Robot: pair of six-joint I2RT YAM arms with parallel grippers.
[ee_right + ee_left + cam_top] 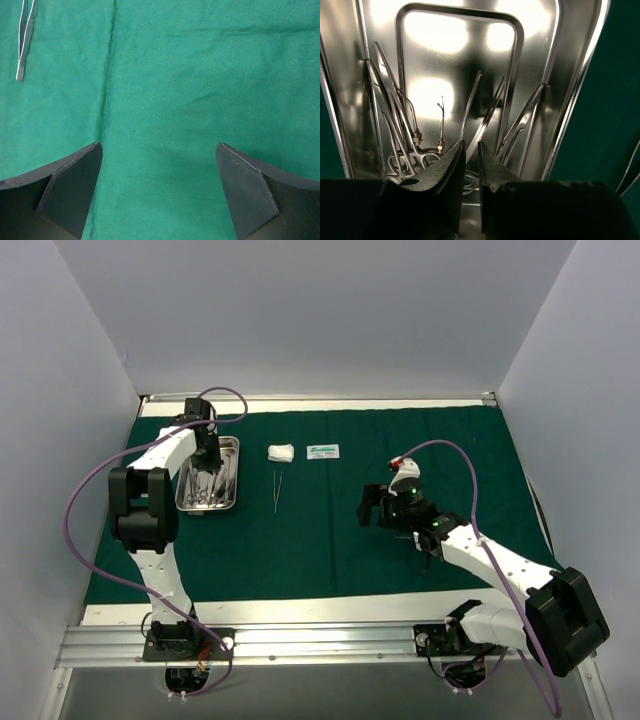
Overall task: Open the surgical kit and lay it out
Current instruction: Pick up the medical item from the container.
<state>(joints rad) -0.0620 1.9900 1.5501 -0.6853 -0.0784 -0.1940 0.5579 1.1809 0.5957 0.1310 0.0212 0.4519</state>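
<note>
Reaching into your steel tray [460, 40], left pincer [471, 145] nearly closed; cannot tell whether it grips forceps [523, 118]. Your right pincer [159, 146] gapes wide, empty, above green cloth [200, 75].

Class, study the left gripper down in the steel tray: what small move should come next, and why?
Probably close the left gripper fully on the forceps at its tips. Its jaws stand narrow just above the instruments in the tray, and whether they already pinch one is unclear. Tweezers, gauze and packet already lie out on the cloth.
</note>
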